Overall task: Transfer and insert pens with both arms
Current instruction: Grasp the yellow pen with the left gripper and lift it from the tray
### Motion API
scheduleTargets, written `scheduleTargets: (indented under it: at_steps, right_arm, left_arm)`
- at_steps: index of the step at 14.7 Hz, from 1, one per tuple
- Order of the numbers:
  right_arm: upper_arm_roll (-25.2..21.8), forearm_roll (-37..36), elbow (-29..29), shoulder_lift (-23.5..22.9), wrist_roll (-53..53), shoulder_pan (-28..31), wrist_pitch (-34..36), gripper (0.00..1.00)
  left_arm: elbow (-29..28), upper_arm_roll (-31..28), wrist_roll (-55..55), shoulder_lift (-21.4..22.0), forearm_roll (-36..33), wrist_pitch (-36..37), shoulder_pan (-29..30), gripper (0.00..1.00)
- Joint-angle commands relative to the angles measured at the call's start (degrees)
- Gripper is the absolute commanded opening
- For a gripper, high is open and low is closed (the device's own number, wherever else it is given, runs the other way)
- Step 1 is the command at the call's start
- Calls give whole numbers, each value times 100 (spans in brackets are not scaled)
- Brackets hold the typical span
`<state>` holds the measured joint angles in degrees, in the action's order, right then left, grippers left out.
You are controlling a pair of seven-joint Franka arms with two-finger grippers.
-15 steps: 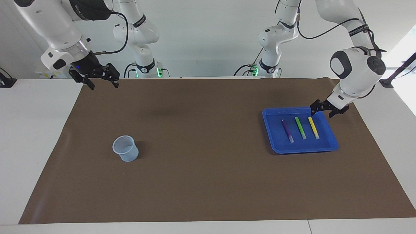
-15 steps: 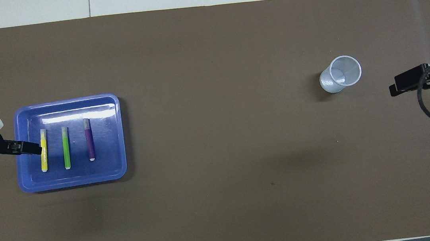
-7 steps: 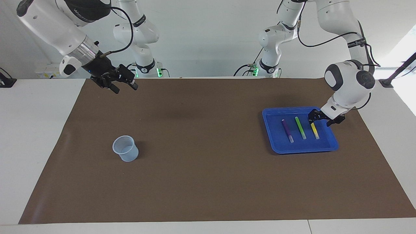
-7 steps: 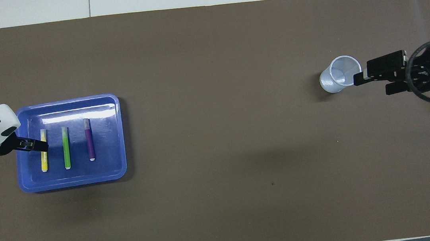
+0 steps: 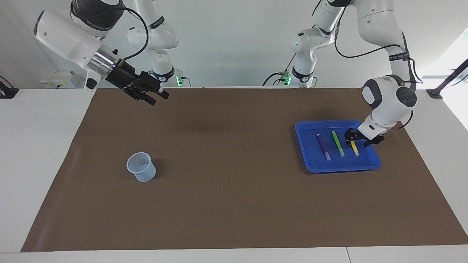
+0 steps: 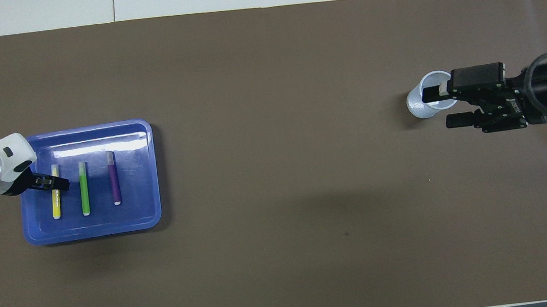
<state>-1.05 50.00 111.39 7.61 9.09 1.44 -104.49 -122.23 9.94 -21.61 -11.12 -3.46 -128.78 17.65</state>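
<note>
Facing view, right of frame: your left gripper [image 5: 356,137] straddles the yellow pen [image 5: 354,147], jaws not yet clamped — light, slick; pinch mid-barrel; right gripper [image 5: 156,97] gapes.

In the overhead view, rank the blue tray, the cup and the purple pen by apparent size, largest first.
1. blue tray, by far the largest.
2. cup, partly covered by the raised right gripper.
3. purple pen: about as long as the cup looks wide, but much thinner, so smallest in area.
</note>
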Motion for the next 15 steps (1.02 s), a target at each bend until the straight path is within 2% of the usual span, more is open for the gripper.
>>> scheduleTargets:
  at_steps: [1, 6, 9, 12, 15]
  right_arm:
    - [8, 396, 129, -215, -169, -205, -265, 100]
    - [8, 423, 146, -664, -364, -1074, -1406, 100]
    - [8, 616, 146, -665, -276, -1173, -1513, 100]
    - [8, 1115, 339, -595, -276, -1190, -1531, 100]
    - [8, 1214, 375, -568, -311, -1338, -1505, 100]
  left_arm:
    - [-108, -9, -10, 14, -85, -165, 46, 79]
    - [-267, -1, 438, 23, -85, -332, 116, 76]
    - [-267, 8, 623, 14, -76, -384, 169, 71]
    - [-267, 8, 693, 5, -67, -446, 169, 59]
    - [-267, 8, 799, -13, -67, -464, 160, 46]
